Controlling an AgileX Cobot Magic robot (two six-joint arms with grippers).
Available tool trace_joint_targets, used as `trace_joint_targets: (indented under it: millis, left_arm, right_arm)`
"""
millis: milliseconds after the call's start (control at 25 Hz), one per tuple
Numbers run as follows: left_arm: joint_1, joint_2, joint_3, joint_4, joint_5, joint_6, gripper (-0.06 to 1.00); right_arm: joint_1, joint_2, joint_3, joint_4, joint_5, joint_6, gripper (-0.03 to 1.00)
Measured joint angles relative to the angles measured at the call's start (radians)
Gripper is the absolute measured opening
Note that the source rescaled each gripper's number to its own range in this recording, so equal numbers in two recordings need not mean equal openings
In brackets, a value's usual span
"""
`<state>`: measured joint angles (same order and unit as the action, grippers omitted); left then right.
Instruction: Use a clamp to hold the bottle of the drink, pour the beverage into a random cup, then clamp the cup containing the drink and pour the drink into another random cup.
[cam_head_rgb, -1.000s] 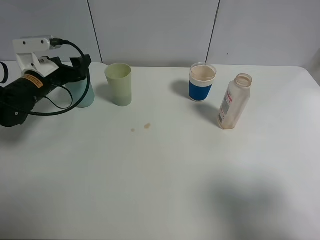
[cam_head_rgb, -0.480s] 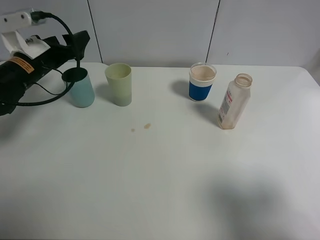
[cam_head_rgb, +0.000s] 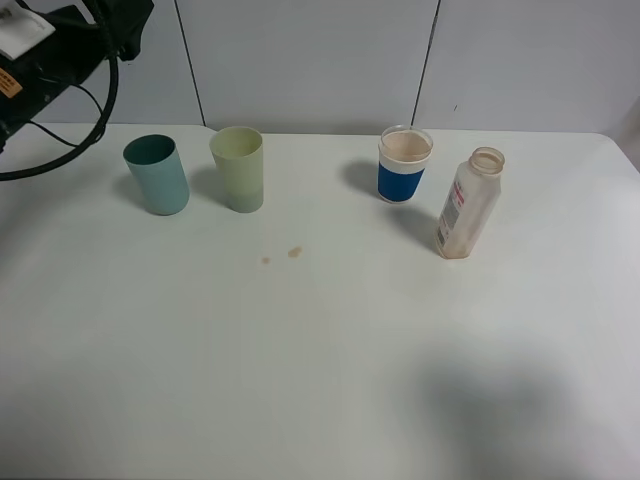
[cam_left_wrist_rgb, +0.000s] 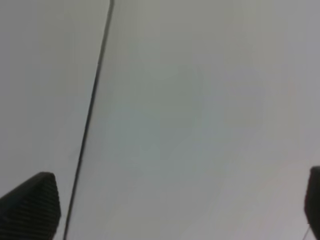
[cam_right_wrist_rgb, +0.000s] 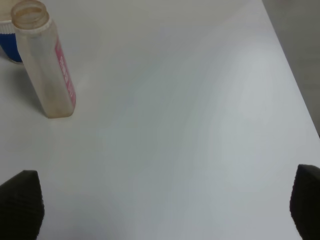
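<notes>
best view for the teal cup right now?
Exterior high: the teal cup shows whole, standing upright on the table left of the pale green cup. The left wrist view shows only wall; the right wrist view shows the bottle, no teal cup.

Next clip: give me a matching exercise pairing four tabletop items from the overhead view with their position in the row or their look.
Items:
1. teal-green tumbler
2. pale yellow-green tumbler
3. blue-banded cup
4. bottle

Descriptions:
A. uncapped, white label with red print, farthest right
B. farthest left, dark green inside
C. second from the left, above two small brown spots on the table
D. clear rim, just left of the bottle

Pairs: 1-B, 2-C, 3-D, 4-A
</notes>
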<state>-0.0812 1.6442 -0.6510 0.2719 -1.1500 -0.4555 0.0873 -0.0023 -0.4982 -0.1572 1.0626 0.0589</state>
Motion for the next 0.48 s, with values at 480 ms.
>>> trace_joint_targets:
  millis: [480]
  left_arm:
    - [0.000,-0.296,0.013,0.028,0.346,0.069,0.99]
  right_arm:
    - [0.000,0.000,0.000,0.000,0.000,0.000,1.00]
